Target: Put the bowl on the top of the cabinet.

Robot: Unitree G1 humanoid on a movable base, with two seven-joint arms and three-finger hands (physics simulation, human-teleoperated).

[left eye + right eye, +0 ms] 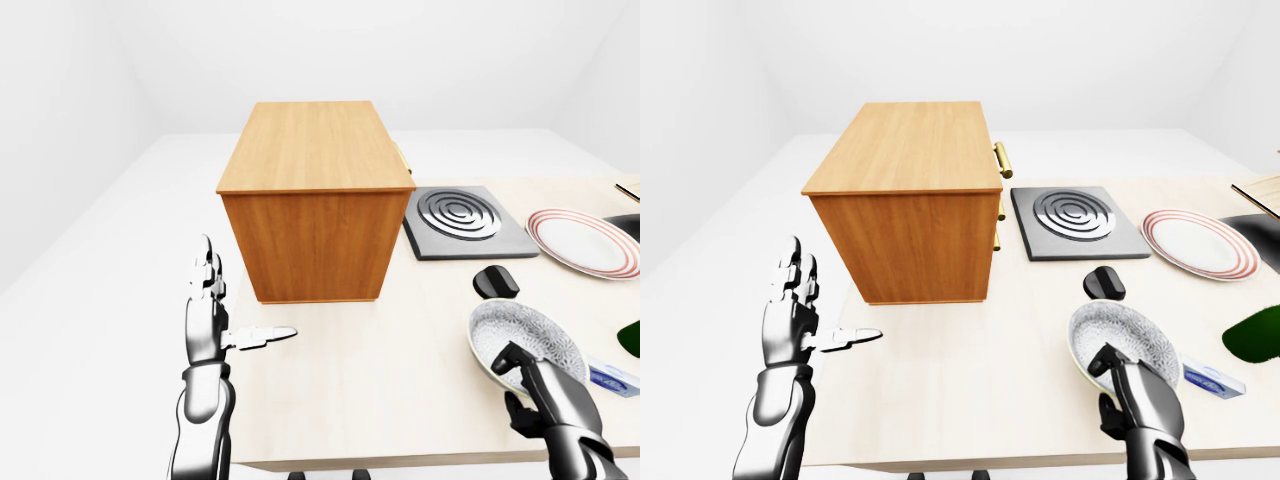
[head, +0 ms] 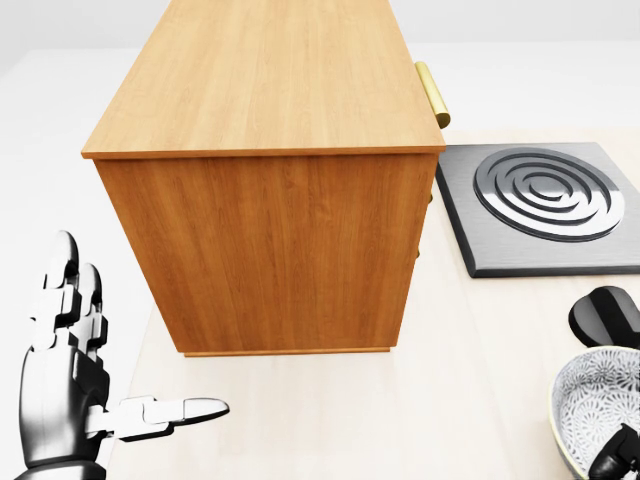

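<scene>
The wooden cabinet (image 1: 315, 215) stands on the pale table (image 1: 380, 380), left of centre, with a flat bare top (image 1: 315, 145). The grey patterned bowl (image 1: 530, 340) is at the lower right of the left-eye view, tilted toward me just over the table. My right hand (image 1: 512, 378) is shut on its near rim, fingers inside and thumb underneath. My left hand (image 1: 235, 300) is open and empty at the lower left, fingers upright and thumb pointing right, below and left of the cabinet.
A grey hob plate with rings (image 1: 465, 220) lies right of the cabinet. A red-rimmed plate (image 1: 585, 240) is further right. A black object (image 1: 495, 282) sits just above the bowl. A dark green thing (image 1: 630, 335) and a blue-white packet (image 1: 612, 377) lie at the right edge.
</scene>
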